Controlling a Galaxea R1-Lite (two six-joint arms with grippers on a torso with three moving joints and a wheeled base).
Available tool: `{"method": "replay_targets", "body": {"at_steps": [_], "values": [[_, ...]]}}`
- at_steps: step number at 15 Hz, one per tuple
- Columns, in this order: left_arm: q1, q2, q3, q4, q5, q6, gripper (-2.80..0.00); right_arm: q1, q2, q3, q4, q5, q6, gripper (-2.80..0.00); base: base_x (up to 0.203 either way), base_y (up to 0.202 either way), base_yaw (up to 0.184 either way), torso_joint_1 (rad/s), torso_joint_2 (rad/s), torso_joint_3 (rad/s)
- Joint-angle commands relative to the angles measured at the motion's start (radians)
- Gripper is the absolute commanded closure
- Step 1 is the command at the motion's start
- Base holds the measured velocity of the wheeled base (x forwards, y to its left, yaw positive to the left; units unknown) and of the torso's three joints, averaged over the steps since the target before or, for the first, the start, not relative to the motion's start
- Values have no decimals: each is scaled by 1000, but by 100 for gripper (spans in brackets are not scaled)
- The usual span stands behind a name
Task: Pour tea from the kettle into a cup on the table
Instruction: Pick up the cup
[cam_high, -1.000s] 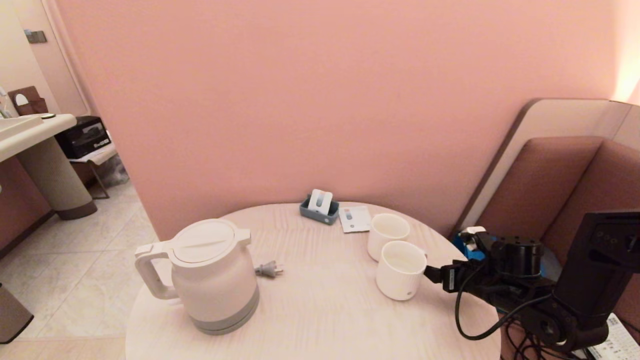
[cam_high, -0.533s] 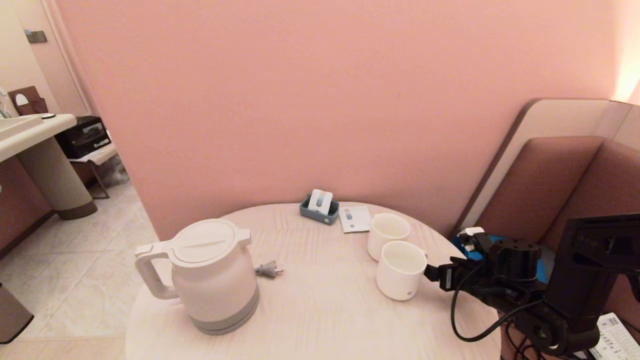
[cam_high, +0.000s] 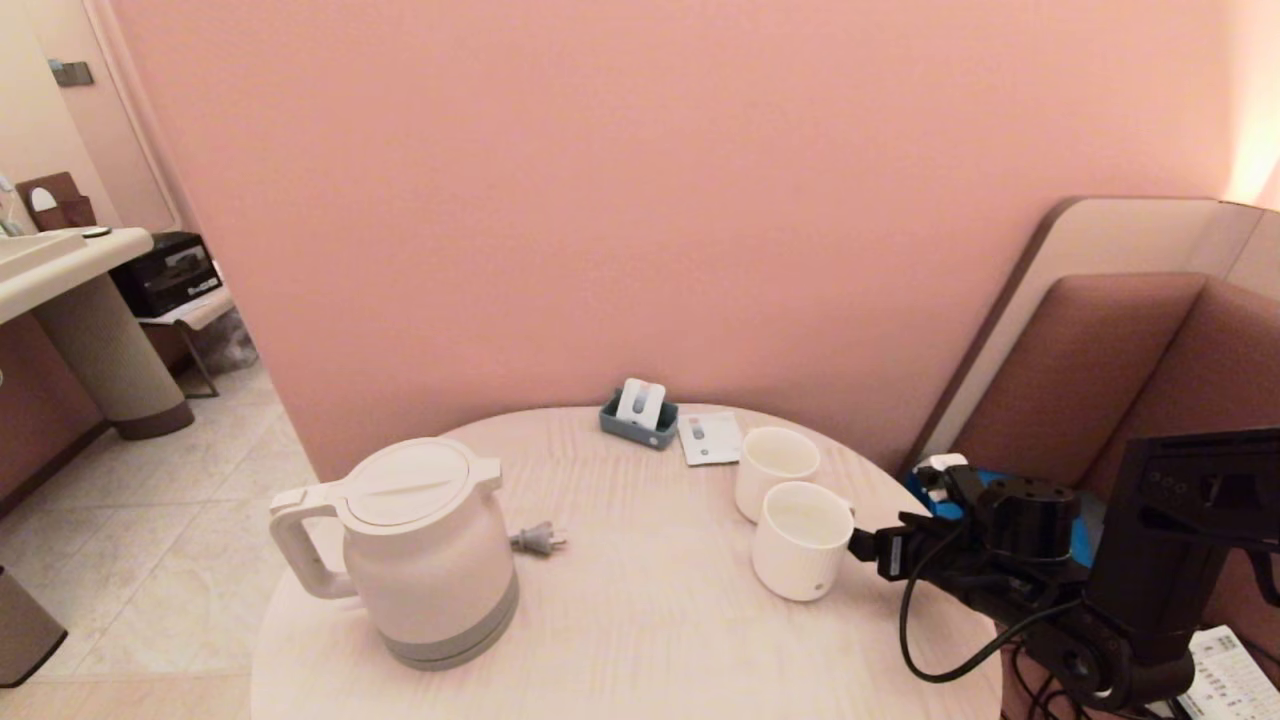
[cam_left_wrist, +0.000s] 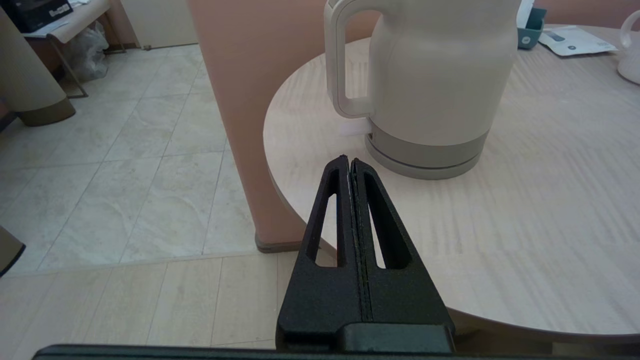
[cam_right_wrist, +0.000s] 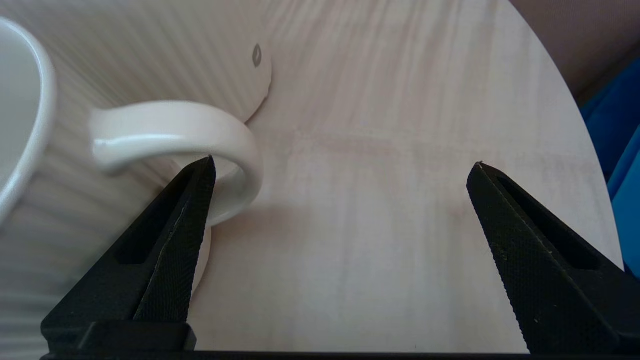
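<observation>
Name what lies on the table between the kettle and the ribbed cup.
In the head view, a grey power plug lies beside the kettle; from there to the cup the table is bare.

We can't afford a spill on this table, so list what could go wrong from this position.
1. The right gripper is open beside the cup, with one finger at its handle; closing off-centre could twist or tip the cup.
2. A plain second cup stands close behind; a nudge may knock them together.
3. The kettle sits near the table edge, its plug loose beside it; lifting could drag the cord.
</observation>
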Motion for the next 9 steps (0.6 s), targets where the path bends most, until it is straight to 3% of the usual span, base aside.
{"method": "replay_targets", "body": {"at_steps": [1,9], "values": [[0,0,0,0,0,0,0,0,2,-6,-8,3,2,-280,0,0,0,0,0,0],[0,0,0,0,0,0,0,2,56,-6,-106,-18,-4,-280,0,0,0,0,0,0]]}}
